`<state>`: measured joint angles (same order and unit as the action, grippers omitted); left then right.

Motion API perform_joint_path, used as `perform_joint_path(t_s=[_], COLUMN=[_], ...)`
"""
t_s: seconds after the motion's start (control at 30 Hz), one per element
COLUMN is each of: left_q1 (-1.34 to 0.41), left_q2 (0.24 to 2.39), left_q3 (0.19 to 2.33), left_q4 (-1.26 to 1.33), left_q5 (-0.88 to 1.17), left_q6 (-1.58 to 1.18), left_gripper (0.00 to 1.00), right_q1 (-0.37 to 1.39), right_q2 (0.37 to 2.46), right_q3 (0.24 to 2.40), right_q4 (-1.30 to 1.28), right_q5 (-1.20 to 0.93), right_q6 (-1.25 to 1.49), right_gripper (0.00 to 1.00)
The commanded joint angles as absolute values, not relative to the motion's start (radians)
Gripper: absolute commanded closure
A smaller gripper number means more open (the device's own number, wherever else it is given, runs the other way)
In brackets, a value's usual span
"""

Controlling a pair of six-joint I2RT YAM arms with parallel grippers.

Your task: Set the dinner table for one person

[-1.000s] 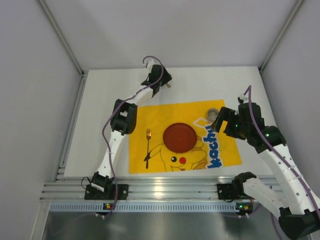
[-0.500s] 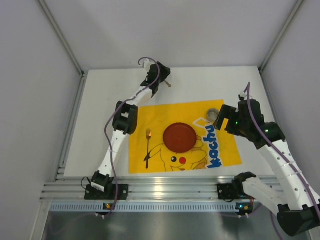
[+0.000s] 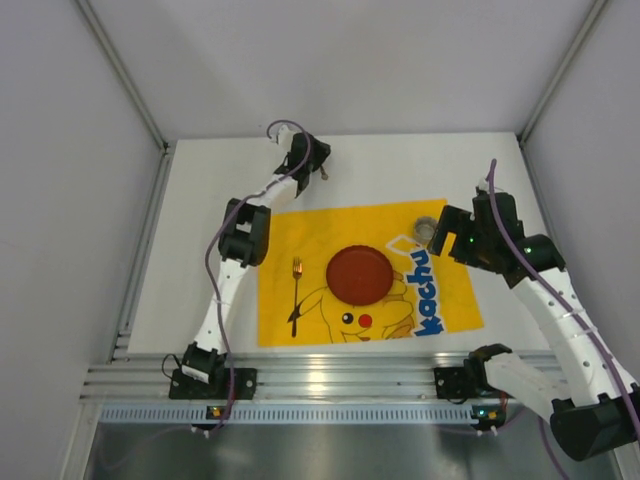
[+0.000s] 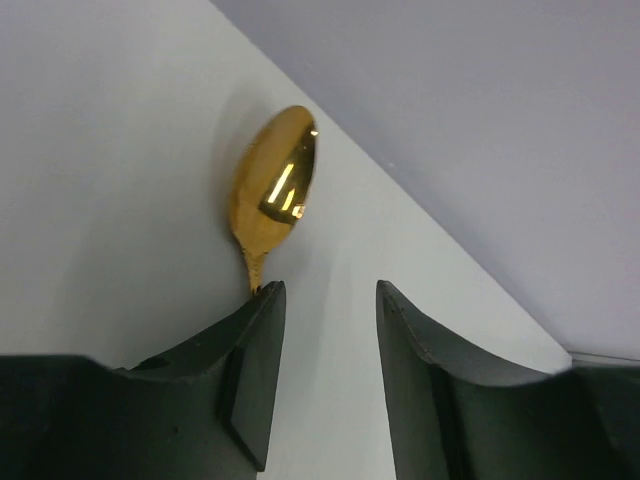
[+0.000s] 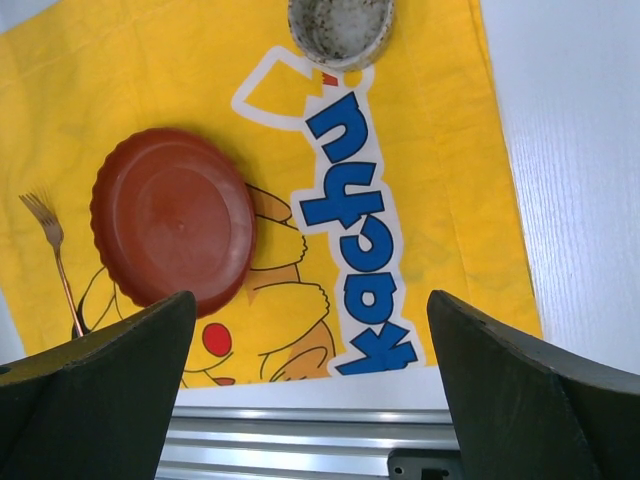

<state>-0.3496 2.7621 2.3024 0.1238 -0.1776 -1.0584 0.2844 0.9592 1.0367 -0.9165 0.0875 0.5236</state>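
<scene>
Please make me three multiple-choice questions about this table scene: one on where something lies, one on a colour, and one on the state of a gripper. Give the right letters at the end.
1. Where does the fork lie?
A. On the yellow mat, left of the plate
B. On top of the plate
C. On the mat, right of the plate

2. What colour is the spoon?
A. Silver
B. Gold
C. Black

3. What is the state of the right gripper?
A. Shut on the fork
B. Shut on the spoon
C. Open, holding nothing

Answers:
1. A: the top view shows the fork on the yellow cloth, beside the plate's left edge.
2. B: the left wrist view shows a shiny golden spoon bowl.
3. C: the right wrist view shows its fingers wide apart, with only the mat far below them.
</scene>
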Motion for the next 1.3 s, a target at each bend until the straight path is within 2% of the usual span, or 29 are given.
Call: perform_joint_path(t_s=[0.0, 0.03, 0.1, 0.17, 0.33, 0.5, 0.6, 0.7, 0.73, 0.8, 0.9, 0.93, 0.97, 1.07, 1.27], left_q1=[-0.285, -0.278, -0.262, -0.259, -0.256, -0.258, -0.244, -0.224, -0.224, -0.225, -0.225, -0.225, -0.227, -0.226, -0.225], left_q2=[2.68, 2.646, 2.602, 2.508, 2.286, 2.132, 2.178, 2.279, 2.324, 2.383, 2.589, 2.699, 2.747, 2.859, 2.881], left_q3=[2.198, 2.172, 2.131, 2.002, 1.762, 1.704, 1.82, 1.931, 1.948, 1.98, 2.253, 2.401, 2.452, 2.526, 2.5], left_q4=[-0.061, -0.125, -0.19, -0.189, -0.184, -0.062, -0.072, 0.007, 0.059, 0.127, 0.069, 0.057, 0.09, 0.14, 0.138], left_q5=[-0.172, -0.132, -0.115, -0.077, -0.005, 0.031, -0.021, -0.052, -0.096, -0.113, -0.078, -0.068, -0.043, -0.057, -0.043], left_q6=[-1.046, -1.023, -0.964, -0.901, -0.773, -0.585, -0.537, -0.629, -0.649, -0.725, -0.796, -0.817, -0.862, -0.98, -1.003], left_gripper=[0.53, 0.59, 0.61, 0.62, 0.63, 0.59, 0.54, 0.48, 0.39, 0.34, 0.34, 0.34, 0.34, 0.34, 0.35], right_q1=[0.275, 0.276, 0.276, 0.275, 0.275, 0.275, 0.275, 0.275, 0.275, 0.275, 0.275, 0.275, 0.275, 0.276, 0.273], right_q2=[0.963, 0.96, 0.953, 0.936, 0.9, 0.874, 0.87, 0.873, 0.874, 0.887, 0.913, 0.919, 0.937, 0.978, 1.057], right_q3=[1.088, 1.086, 1.08, 1.069, 1.028, 0.989, 0.976, 0.963, 0.963, 0.965, 0.991, 1.012, 1.025, 1.06, 1.115], right_q4=[-0.923, -0.925, -0.917, -0.91, -0.881, -0.845, -0.83, -0.822, -0.821, -0.821, -0.831, -0.836, -0.839, -0.847, -0.854], right_q5=[0.086, 0.08, 0.072, 0.064, 0.041, 0.022, 0.009, 0.005, 0.006, 0.005, 0.006, 0.011, 0.015, 0.021, 0.034], right_q6=[0.511, 0.511, 0.514, 0.521, 0.54, 0.571, 0.583, 0.589, 0.589, 0.589, 0.569, 0.565, 0.549, 0.529, 0.518], right_gripper=[0.0, 0.0, 0.0, 0.0, 0.0, 0.0, 0.0, 0.0, 0.0, 0.0, 0.0, 0.0, 0.0, 0.0, 0.0])
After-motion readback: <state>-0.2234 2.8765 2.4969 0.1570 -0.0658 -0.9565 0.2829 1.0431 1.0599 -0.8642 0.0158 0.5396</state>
